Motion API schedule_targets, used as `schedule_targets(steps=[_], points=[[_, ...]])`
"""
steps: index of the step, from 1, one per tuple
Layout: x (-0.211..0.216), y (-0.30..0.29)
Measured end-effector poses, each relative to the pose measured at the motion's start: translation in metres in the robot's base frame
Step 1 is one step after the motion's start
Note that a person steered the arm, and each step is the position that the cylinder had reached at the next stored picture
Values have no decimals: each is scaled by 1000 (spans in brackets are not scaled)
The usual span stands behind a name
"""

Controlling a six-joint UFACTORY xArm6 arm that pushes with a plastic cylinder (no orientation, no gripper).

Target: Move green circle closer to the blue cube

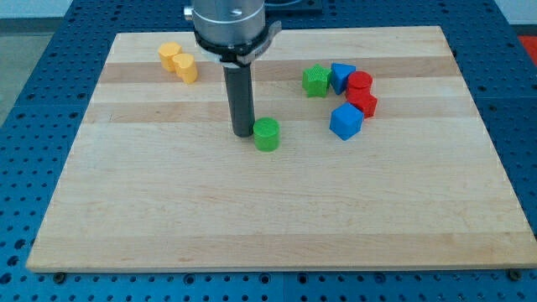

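The green circle (267,133) is a short green cylinder near the middle of the wooden board (268,218). My tip (242,133) stands just to its left, touching or nearly touching it. The blue cube (346,122) lies to the right of the green circle, about a block's width and a half away, slightly nearer the view's top.
A green star-like block (316,80), a blue triangular block (341,76), a red cylinder (360,83) and a red block (363,103) cluster above the blue cube. Two yellow blocks (178,61) sit at the top left.
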State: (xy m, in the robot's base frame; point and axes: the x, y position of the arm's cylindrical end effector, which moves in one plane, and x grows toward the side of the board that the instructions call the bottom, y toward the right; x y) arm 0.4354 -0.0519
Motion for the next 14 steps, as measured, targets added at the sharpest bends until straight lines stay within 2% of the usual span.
schedule_targets(steps=[2,4,8,14], points=[[37,3],[8,7],[-14,24],[-14,80]])
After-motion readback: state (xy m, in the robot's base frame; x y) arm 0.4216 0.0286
